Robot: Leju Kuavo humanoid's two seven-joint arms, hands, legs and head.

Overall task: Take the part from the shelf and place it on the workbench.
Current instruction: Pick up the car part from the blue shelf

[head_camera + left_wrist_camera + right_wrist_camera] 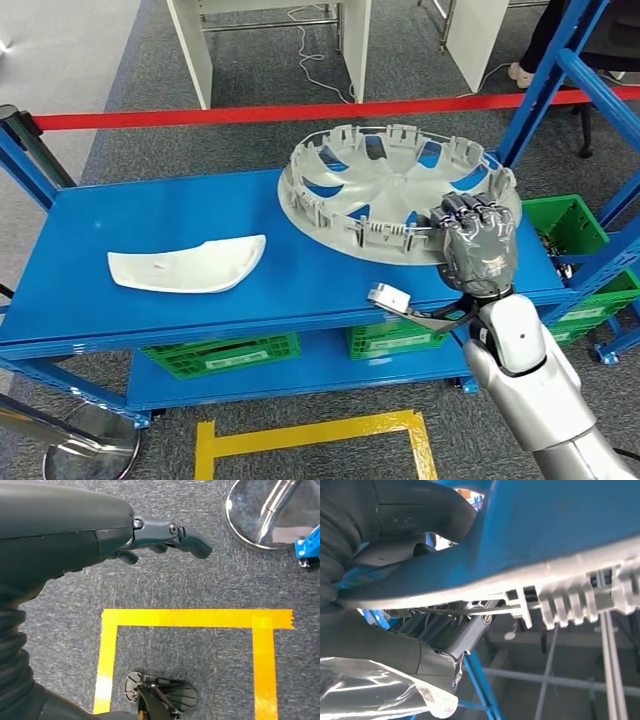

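**Right robot hand takes the wheel cover by its near rim**

The blue shelf (189, 215) spreads across in front of me, its top deck carrying one loose part, with green crates (223, 353) stowed on the deck below. That height suits me: I can reach the top deck from my stance without bending.

The wheel cover (377, 185), a big grey ribbed disc lying inner side up, is held over the right end of the deck, its near edge short of the front. I grip it there: fingers can go over the rim and the thumb beneath. It is already lifted clear, and I see no bench from here.

My right robot hand (474, 240) is clamped on that near rim, dark fingers curled over the top. In the right wrist view the clipped rim (561, 600) runs between my thumb and fingers, so the hold looks like a pinch on the edge, which may let so wide a disc sag or swing.

My left robot hand (166, 535) hangs over the grey carpet and yellow floor tape (188, 617), fingers loosely extended, holding nothing.

A white curved trim piece (189, 265) lies well apart on the left of the deck.
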